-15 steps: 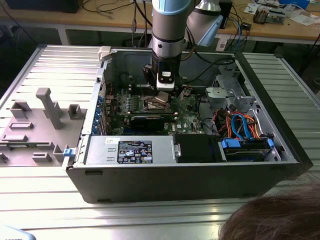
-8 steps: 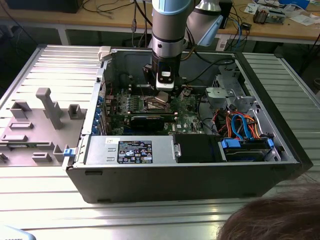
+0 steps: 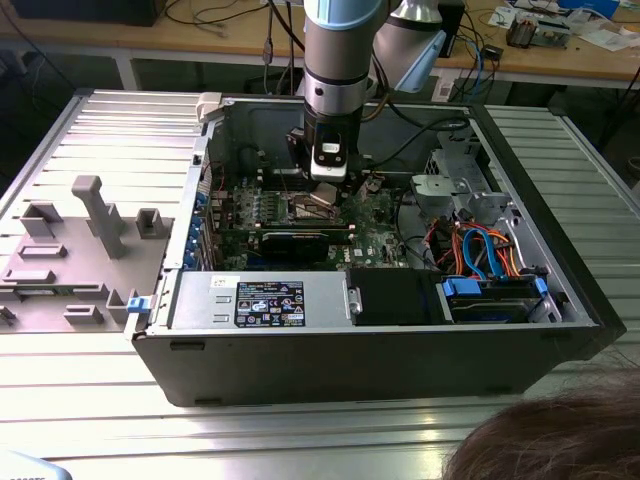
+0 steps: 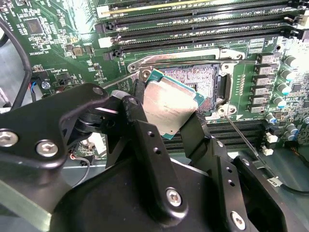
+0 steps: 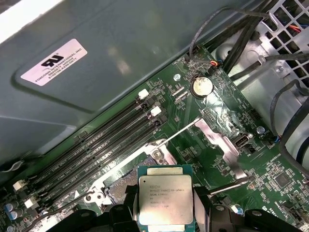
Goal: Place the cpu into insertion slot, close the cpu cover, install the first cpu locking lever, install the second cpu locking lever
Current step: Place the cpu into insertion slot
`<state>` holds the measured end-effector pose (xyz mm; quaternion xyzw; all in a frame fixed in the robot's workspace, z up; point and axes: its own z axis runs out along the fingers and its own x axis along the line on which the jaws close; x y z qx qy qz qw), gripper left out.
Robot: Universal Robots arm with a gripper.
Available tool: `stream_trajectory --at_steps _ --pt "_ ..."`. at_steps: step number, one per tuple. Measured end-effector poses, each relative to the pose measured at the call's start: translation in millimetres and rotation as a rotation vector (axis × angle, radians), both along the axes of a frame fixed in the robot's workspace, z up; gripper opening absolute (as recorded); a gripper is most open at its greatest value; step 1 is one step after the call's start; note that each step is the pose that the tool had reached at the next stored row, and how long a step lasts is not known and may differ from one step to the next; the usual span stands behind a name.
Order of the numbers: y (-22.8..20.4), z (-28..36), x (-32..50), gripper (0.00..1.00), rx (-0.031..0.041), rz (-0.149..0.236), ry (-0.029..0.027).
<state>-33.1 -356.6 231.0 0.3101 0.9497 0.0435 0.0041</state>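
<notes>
My gripper [image 4: 166, 126] is shut on the cpu [image 4: 170, 104], a flat square chip with a silvery top, held by its edges between two black fingers [image 4: 136, 126]. The cpu [image 5: 165, 200] hangs tilted just above the insertion slot [image 4: 205, 77], a dark square recess with a silver rim in the green board. The cpu cover [image 5: 219, 140] is swung open to one side of the slot. Two thin locking levers [image 4: 241, 140] stand loose beside the socket. In the exterior view my gripper [image 3: 329, 182] reaches down into the open computer case, over the board [image 3: 380, 235].
Long memory slots [image 4: 193, 24] run beside the socket. A black expansion card [image 3: 300, 240], a power supply [image 3: 260, 300] and drive cables [image 3: 480, 255] fill the case [image 3: 350, 365]. Grey fixtures [image 3: 90, 215] sit on the table at the exterior view's left. A person's hair [image 3: 560, 440] is at the lower right.
</notes>
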Motion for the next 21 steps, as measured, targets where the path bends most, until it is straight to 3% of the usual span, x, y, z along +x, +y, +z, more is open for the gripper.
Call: stream_trajectory --at_steps 21 --pt "0.0 0.0 0.0 0.55 0.0 -0.041 0.0"
